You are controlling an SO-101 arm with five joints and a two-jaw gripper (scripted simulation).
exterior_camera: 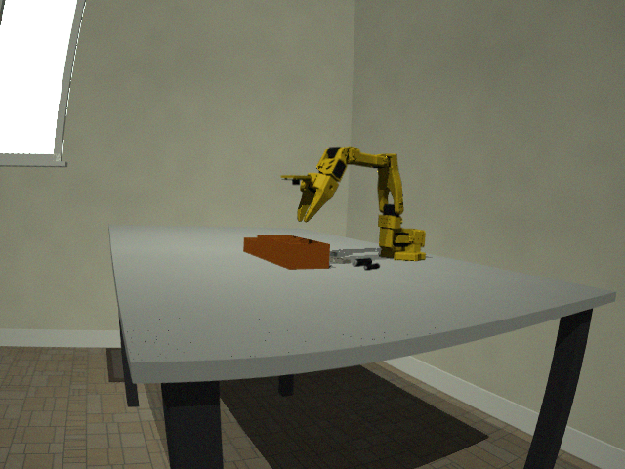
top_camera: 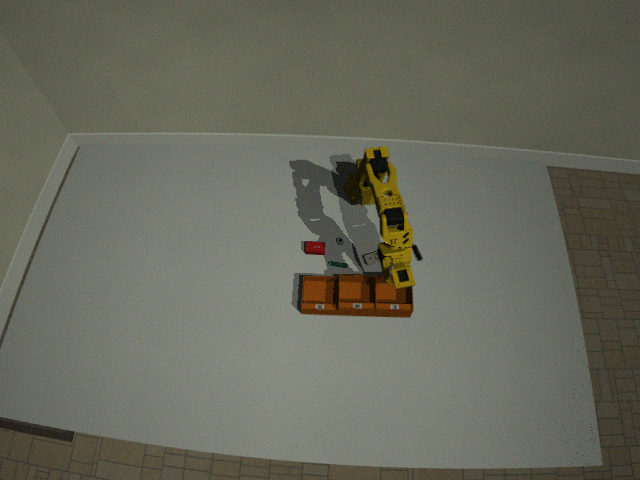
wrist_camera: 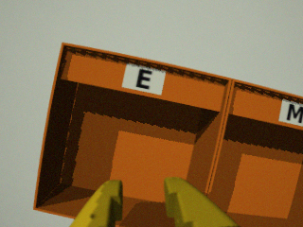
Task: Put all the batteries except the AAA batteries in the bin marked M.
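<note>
Three joined orange bins (top_camera: 356, 308) (exterior_camera: 285, 250) stand in a row in front of the arm. In the wrist view the bin marked E (wrist_camera: 95, 72) is below my fingers and the bin marked M (wrist_camera: 258, 105) is next to it on the right; both look empty. My gripper (exterior_camera: 303, 217) (wrist_camera: 142, 188) hangs above bin E, open, with nothing between its fingers. A black battery (top_camera: 417, 252) (exterior_camera: 372, 266) lies on the table beside the arm, behind the bins. A second dark cylinder (exterior_camera: 360, 261) lies close to it; in the top view the arm hides it.
Behind the bins lie a red block (top_camera: 314, 247), a small grey round thing (top_camera: 339, 240), a thin green stick (top_camera: 338, 264) and a pale grey piece (top_camera: 369, 257). The arm's base (top_camera: 374, 170) (exterior_camera: 402, 242) stands at the back of the table.
</note>
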